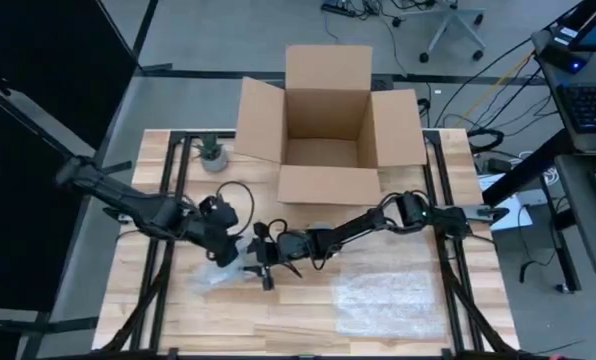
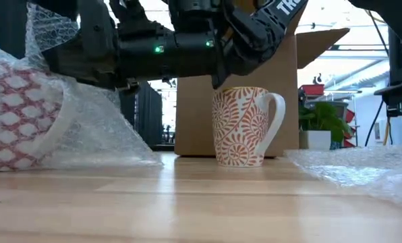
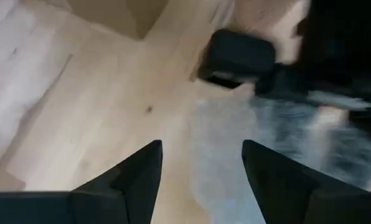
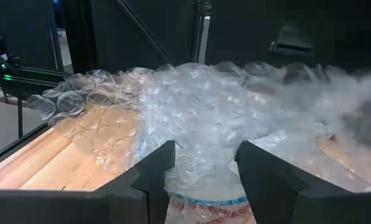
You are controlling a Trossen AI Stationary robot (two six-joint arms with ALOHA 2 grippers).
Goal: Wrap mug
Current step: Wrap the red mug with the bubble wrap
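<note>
A red-and-white patterned mug lies on its side on the table, bundled in clear bubble wrap. My right gripper reaches in from the table's right and is shut on the wrap just above the mug. My left gripper hovers open over the same bundle, its fingers on either side of blurred wrap without touching it. A second patterned mug stands upright on its base farther back, in front of the box. My right gripper pinches a bunched-up part of the bubble wrap between its two fingers, several layers gathered together, right over the mug's end. The fingers come roughly level from the table's right. The bundle rests on the table; the wrap spreads out slack beyond the fingers.
An open cardboard box stands at the far middle of the table. A small potted plant sits at the far left. A loose flat sheet of bubble wrap lies on the near right. Bare wood shows at the near middle.
</note>
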